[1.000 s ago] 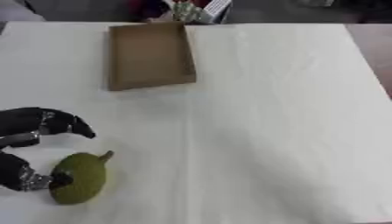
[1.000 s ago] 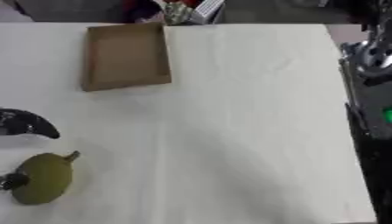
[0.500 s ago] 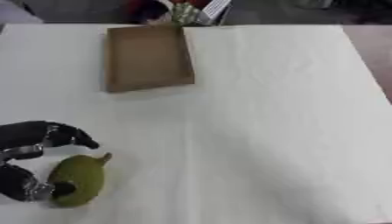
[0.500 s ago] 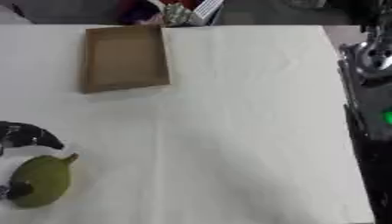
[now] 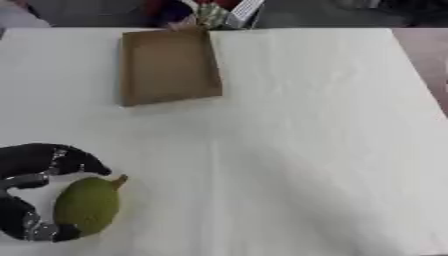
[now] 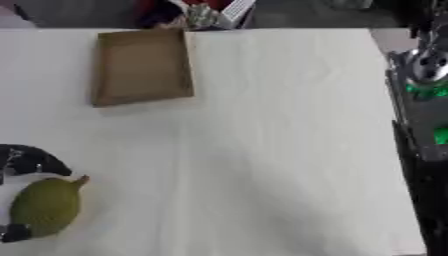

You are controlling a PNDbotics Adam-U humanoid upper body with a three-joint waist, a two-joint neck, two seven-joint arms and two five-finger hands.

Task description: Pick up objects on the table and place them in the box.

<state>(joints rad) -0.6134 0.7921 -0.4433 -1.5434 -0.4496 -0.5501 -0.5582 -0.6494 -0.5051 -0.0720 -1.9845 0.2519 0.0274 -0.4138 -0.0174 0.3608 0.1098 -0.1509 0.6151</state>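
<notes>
- Down low at the near left of the counter, lies a green fruit, far from the box.
- Curls the left hand round that fruit, fingers above and thumb below, likely to lift it.
- Sits closer round the fruit than a moment ago.
- Shows the right hand at the right edge.
- Holds nothing yet in the box.

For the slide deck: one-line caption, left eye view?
Left hand curls around green fruit on white table; empty cardboard box beyond.
</notes>
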